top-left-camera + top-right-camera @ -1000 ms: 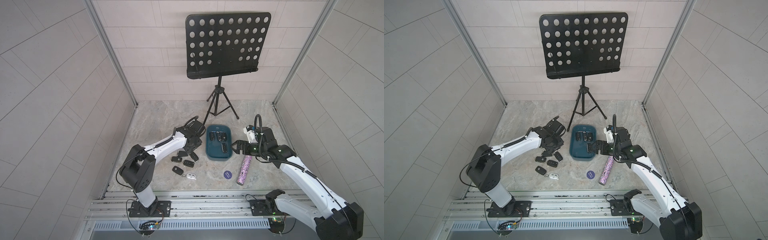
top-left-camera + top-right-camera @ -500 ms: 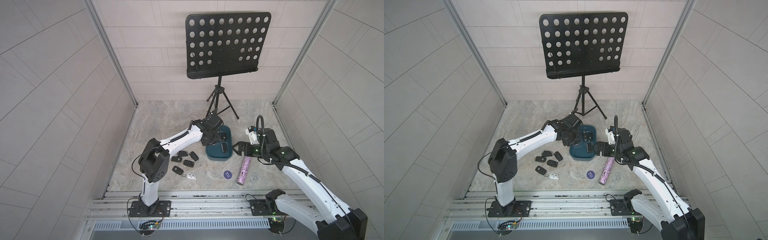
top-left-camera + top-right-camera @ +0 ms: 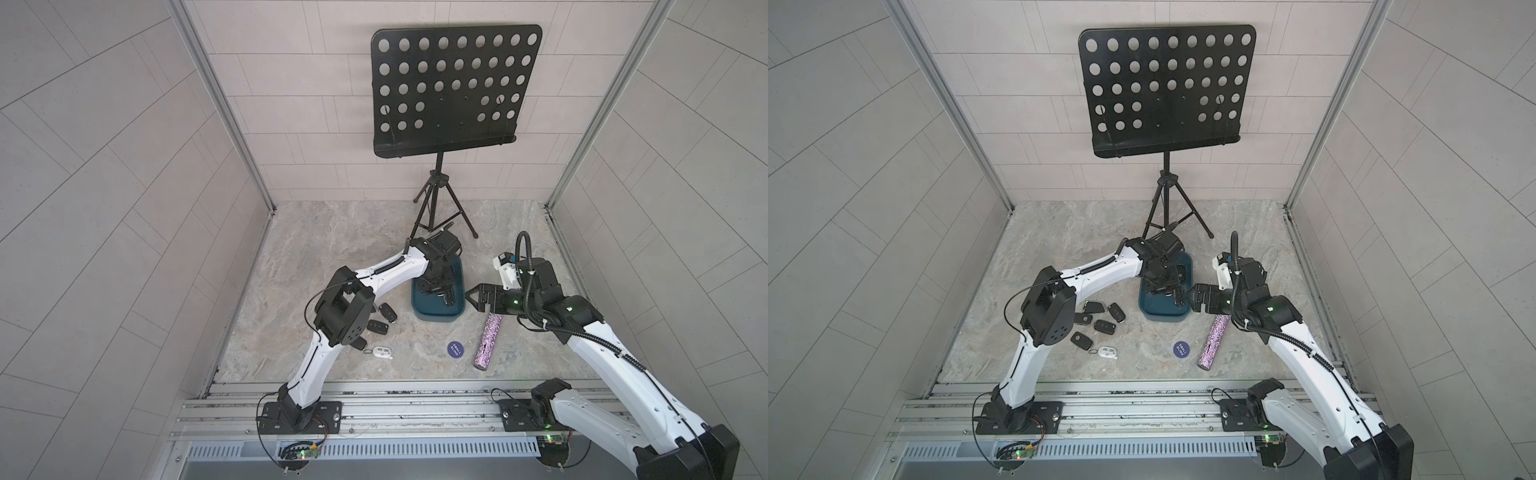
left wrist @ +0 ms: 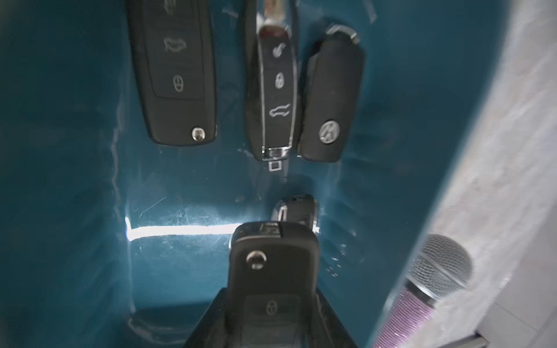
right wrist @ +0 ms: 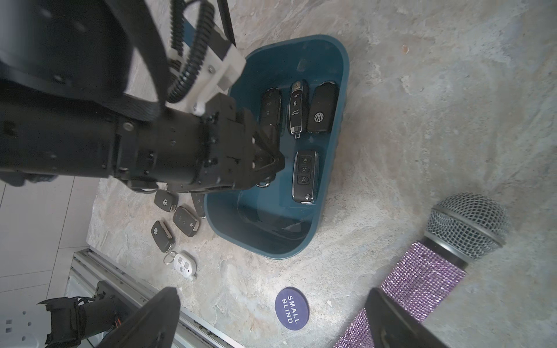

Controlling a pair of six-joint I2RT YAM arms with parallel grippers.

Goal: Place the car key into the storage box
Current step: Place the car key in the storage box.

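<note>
The storage box [image 3: 436,315] [image 3: 1163,316] is a dark teal tub on the stone floor. Several black car keys lie on its bottom [image 5: 322,108] [image 4: 177,75]. My left gripper [image 4: 271,304] [image 5: 271,162] reaches down inside the box, shut on a black car key [image 4: 272,271] whose lock button faces the camera. The held key hangs low over another key [image 4: 297,211]; whether they touch is unclear. My right gripper [image 5: 271,301] [image 3: 471,297] stands open beside the box's right wall, with nothing between its fingers.
Several loose black keys [image 3: 1104,326] [image 5: 185,221] and a white fob [image 3: 382,353] [image 5: 184,265] lie left of the box. A purple glitter microphone [image 3: 488,340] [image 5: 437,271] lies to its right and a round dark blue disc [image 3: 1180,349] [image 5: 291,308] in front of it. A music stand [image 3: 436,199] is behind.
My left arm has swung right from the loose keys to over the box and dipped into it, still shut on the key. The right arm has barely moved.
</note>
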